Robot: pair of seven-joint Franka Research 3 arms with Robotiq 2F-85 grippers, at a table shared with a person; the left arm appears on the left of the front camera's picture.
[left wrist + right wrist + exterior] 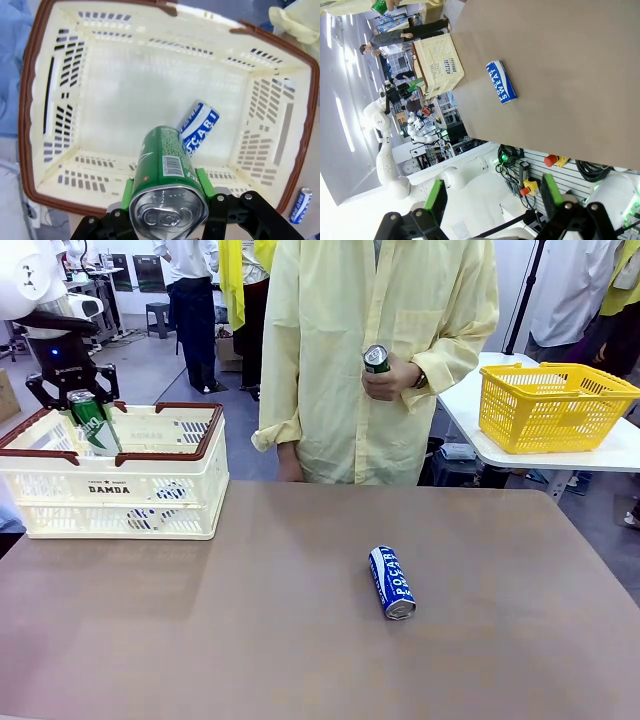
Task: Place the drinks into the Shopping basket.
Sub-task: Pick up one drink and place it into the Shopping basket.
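The left pincer (80, 400) clamps a tilted green can (93, 424) over the Shopping basket (120, 485); whether the can's lower end has passed the rim is hard to tell. Inside the basket, a blue Pocari can (200, 127) lies partly covered by the green one. Right of the basket, well apart, a second blue can (392, 582) lies on the bench (250, 620). Farther back, a person's hand (395, 380) hides most of another green can (376, 358). The right pincer (493, 196) gapes, holding nothing.
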